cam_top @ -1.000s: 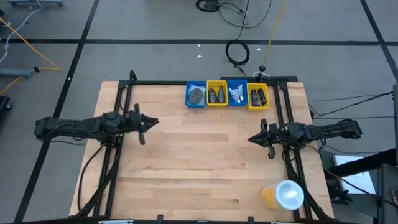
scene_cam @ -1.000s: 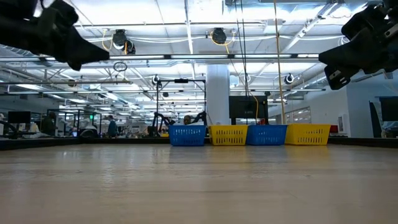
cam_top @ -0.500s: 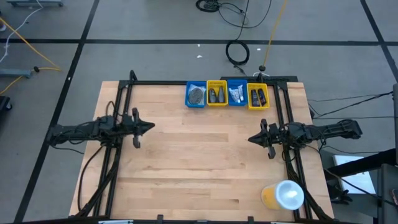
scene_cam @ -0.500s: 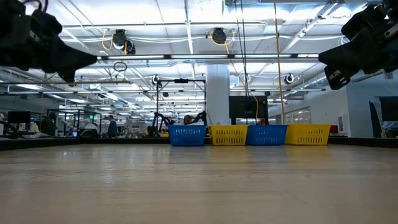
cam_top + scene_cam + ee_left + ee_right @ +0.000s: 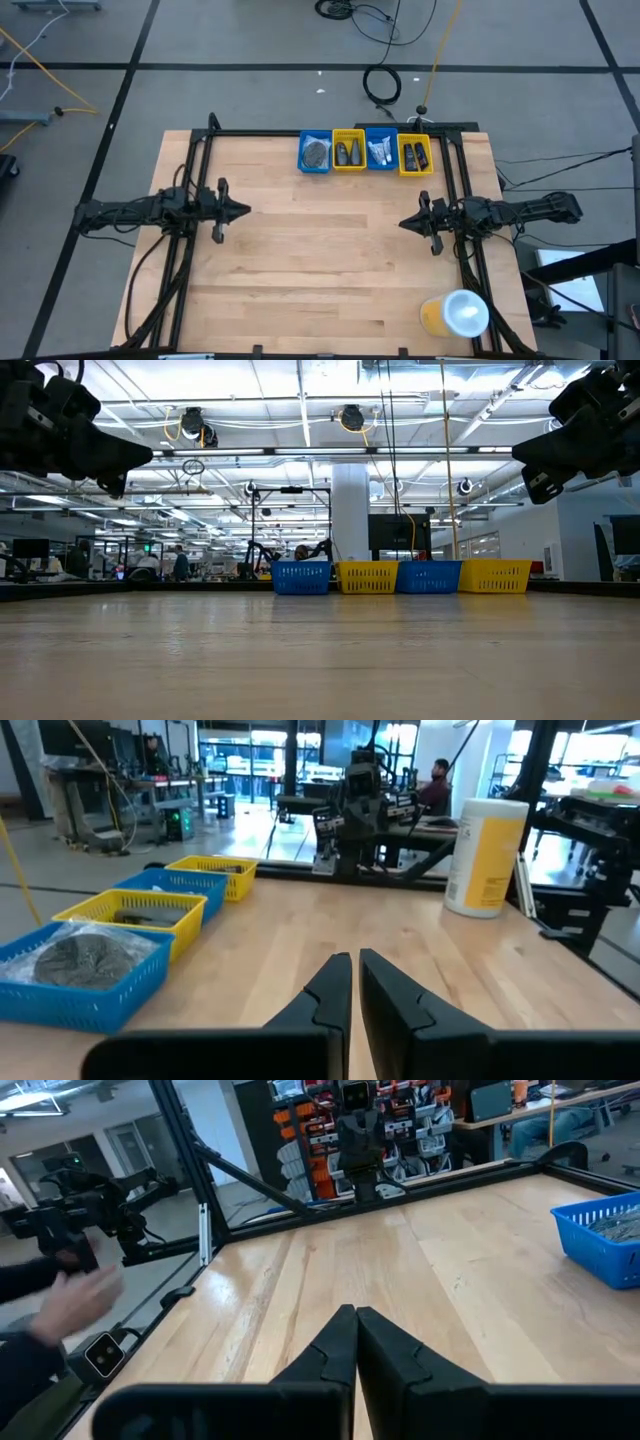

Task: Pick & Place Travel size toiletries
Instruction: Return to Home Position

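High view: left tool (image 5: 240, 210) and right tool (image 5: 404, 223), both pinched together, over table (image 5: 320, 270).

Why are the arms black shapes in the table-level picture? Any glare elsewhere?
Low view: bright ceiling lamps behind turn the left gripper and right gripper into dark silhouettes. High view: light is even; the white lid of the large yellow cup shines brightest.
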Controlling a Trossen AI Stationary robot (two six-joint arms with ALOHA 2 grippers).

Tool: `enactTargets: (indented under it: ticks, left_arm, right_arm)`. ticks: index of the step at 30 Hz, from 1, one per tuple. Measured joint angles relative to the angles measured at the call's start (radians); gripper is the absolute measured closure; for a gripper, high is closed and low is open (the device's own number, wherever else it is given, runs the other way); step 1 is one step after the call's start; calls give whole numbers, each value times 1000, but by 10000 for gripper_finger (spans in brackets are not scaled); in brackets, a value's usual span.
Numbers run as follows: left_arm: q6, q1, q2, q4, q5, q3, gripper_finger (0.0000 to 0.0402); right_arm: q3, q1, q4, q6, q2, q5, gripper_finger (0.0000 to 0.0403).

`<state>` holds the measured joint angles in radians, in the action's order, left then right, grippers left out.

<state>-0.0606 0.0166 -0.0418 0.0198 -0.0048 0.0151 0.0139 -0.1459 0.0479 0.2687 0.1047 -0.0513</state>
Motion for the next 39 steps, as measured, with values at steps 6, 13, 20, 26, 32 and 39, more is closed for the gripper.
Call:
enactTargets:
  ticks: [6, 13, 20, 26, 32, 39]
  left_arm:
    - [-3, 0, 0, 1, -2, 0, 378]
    - [-42, -25, 14, -8, 2, 1, 378]
    - [15, -26, 37, -11, 6, 2, 378]
    - [52, -9, 36, -11, 4, 2, 378]
    - [55, -5, 36, 4, 3, 0, 378]
    - [60, -5, 36, 4, 3, 0, 378]
  right_arm:
    - [0, 0, 0, 0, 0, 0, 399]
    - [0, 0, 0, 0, 0, 0, 401]
    - [0, 0, 6, 0, 1, 0, 399]
    - [0, 0, 7, 0, 1, 0, 400]
    - [0, 0, 7, 0, 1, 0, 400]
    - [0, 0, 7, 0, 1, 0, 399]
